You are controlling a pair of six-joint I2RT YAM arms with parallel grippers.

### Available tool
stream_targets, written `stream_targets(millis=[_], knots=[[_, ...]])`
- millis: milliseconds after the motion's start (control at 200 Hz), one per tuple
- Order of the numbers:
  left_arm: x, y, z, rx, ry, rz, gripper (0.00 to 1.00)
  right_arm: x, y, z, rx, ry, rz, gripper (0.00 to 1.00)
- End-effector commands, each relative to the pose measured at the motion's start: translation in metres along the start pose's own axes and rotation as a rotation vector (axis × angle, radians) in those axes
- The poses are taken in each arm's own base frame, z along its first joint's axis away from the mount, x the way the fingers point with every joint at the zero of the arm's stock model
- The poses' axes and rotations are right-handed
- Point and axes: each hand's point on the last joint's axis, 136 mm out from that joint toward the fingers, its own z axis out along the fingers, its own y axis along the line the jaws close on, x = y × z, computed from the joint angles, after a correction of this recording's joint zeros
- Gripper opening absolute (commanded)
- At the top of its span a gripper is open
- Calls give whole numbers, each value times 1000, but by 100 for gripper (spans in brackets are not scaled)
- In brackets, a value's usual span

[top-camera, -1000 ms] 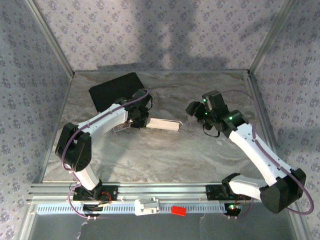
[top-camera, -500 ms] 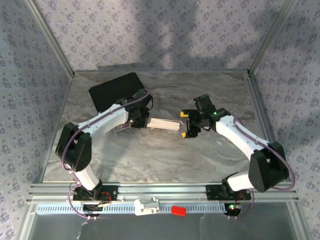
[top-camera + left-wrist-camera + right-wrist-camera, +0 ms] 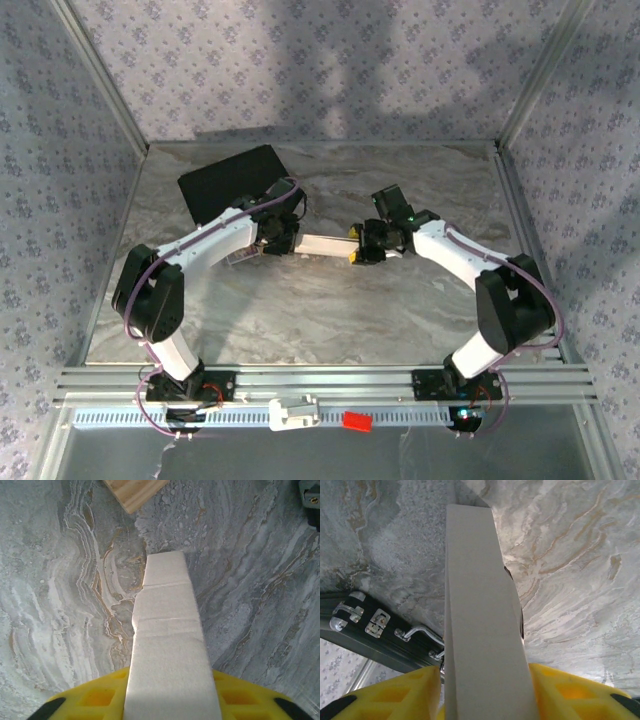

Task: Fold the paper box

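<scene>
The left gripper (image 3: 284,241) has its jaws clamped on the paper box (image 3: 322,245) at its left end, anchoring it. The right gripper (image 3: 357,245) seems to have its jaws closing on the right end, likely to fold it.

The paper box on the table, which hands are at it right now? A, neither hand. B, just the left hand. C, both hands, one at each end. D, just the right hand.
C: in the overhead view the left hand is at one end of the paper box and the right hand is at the other end.
</scene>
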Motion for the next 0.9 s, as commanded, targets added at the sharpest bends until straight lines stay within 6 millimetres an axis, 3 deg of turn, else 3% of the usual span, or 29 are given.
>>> stream_targets(millis=[0,170,215,250,300,400,455,540,580,615,665,690,725,770,815,860,894], knots=[[1,-8,-2,31,17,-397,44,-3,9,-10,-4,-28,20,44],[7,-13,-14,62,84,-210,68,-16,14,-26,12,-66,15,39],[11,-11,-20,62,100,-142,71,-17,17,-29,23,-61,1,38],[12,-8,-27,61,107,-88,72,-23,8,-28,67,-68,12,37],[12,-1,-37,60,109,-22,74,-18,19,-32,58,-44,-13,34],[1,14,-65,82,50,129,74,-19,14,-31,123,-4,-30,32],[-11,8,-86,147,-7,241,75,-21,11,-33,151,10,-42,31],[-17,-32,-139,380,-131,608,71,-26,7,-42,179,24,-69,30],[-6,-60,-176,525,-212,855,69,-30,4,-47,195,28,-78,29],[10,-70,-206,587,-301,1141,70,-34,0,-52,210,35,-95,29],[22,-74,-229,579,-485,1413,97,-41,-5,-58,235,39,-110,29],[26,-79,-233,617,-540,1464,100,-44,-10,-60,249,42,-116,29],[20,-83,-233,672,-579,1423,100,-48,-15,-62,260,49,-119,28],[-19,-81,-230,698,-589,1095,100,-52,-19,-61,258,52,-117,28],[-51,-79,-215,777,-531,886,100,-55,-23,-58,258,52,-111,28],[-59,-88,-211,943,-429,785,99,-57,-29,-55,271,61,-93,28],[-65,-89,-206,940,-392,746,87,-55,-28,-54,269,73,-93,28]])
